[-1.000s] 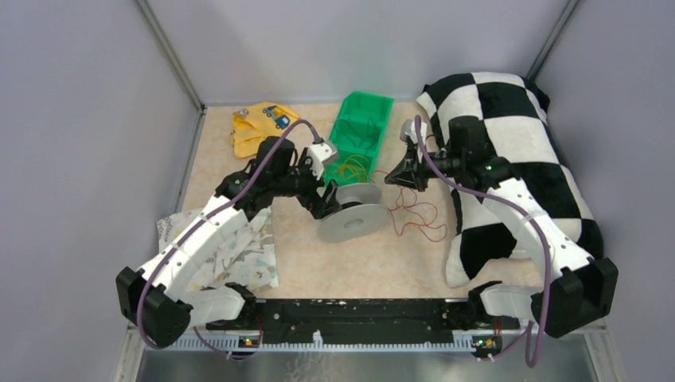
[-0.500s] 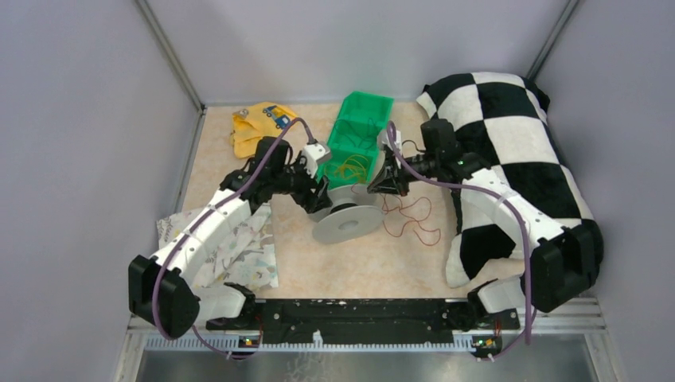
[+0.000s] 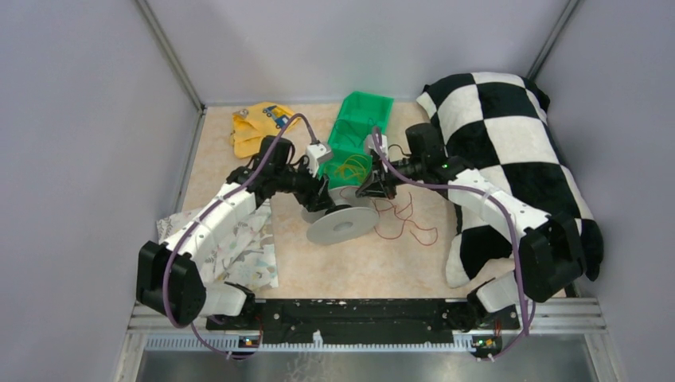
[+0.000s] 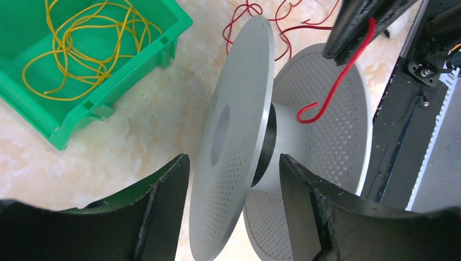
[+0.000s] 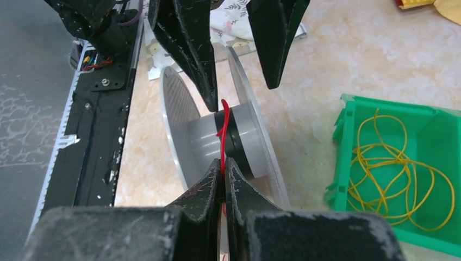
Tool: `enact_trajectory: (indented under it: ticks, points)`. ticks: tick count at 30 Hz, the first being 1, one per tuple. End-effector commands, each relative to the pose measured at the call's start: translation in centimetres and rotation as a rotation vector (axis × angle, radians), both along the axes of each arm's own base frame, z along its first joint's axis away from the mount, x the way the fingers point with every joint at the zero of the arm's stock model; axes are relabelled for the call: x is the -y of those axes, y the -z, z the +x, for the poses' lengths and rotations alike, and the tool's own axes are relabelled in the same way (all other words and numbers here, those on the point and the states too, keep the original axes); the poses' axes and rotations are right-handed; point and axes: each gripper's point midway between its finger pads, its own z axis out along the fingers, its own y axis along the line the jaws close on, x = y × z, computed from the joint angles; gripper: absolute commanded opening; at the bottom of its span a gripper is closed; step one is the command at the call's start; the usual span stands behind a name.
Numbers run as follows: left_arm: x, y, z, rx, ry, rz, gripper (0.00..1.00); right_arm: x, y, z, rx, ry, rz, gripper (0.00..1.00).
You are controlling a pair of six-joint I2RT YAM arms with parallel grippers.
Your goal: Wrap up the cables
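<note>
**Right gripper (image 5: 223,166) presents thin red wire (image 5: 222,133) to grey perforated twin-flange spool (image 3: 342,221)**

Left gripper (image 4: 232,163) straddles one flange of the spool, apparently steadying it on edge; whether it clamps cannot be told. Right gripper, clenched on the wire, holds its end between the flanges, presumably for winding. Slack loops lie just right of the spool. Left wrist view alone shows the hooked tip; right wrist view alone, its alignment with the hub.

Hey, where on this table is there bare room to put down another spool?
Best is the bare table strip between the spool and the base rail, bordered by the patterned cloth and checkered cushion. It is crowded around the green bin, spool and red cable.
</note>
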Motion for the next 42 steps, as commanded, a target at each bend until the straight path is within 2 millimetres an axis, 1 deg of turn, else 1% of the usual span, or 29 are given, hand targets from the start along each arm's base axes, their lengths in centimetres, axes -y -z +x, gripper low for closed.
enact_trajectory:
  ticks: [1,4,7,9,18,27,36,42]
  points:
    - [0.8,-1.3,0.0,0.020,0.038,-0.058,0.68,-1.6,-1.8,0.8,0.087,0.001,0.105,0.00]
    - [0.9,-1.3,-0.3,0.010,0.049,-0.067,0.68,-2.1,-1.2,1.0,0.068,0.006,0.108,0.00]
    - [1.1,-1.2,-0.5,0.001,0.062,-0.081,0.70,-2.6,-1.0,1.6,0.075,0.033,0.121,0.00]
    - [1.2,-1.2,-0.5,-0.006,0.068,-0.087,0.70,-2.9,-1.1,1.6,0.080,0.044,0.139,0.00]
    - [1.2,-1.0,-0.2,-0.004,0.061,-0.080,0.71,-3.3,0.1,2.1,0.053,0.087,0.148,0.00]
    - [1.6,-0.9,-0.6,-0.030,0.073,-0.104,0.68,-3.8,1.1,2.2,0.028,0.079,0.141,0.00]
    - [1.4,-0.6,-0.4,-0.039,0.060,-0.090,0.67,-4.4,2.4,1.8,0.004,0.068,0.125,0.00]
    - [1.3,-0.7,-0.3,-0.032,0.049,-0.086,0.63,-4.4,2.5,1.7,0.002,0.062,0.124,0.00]
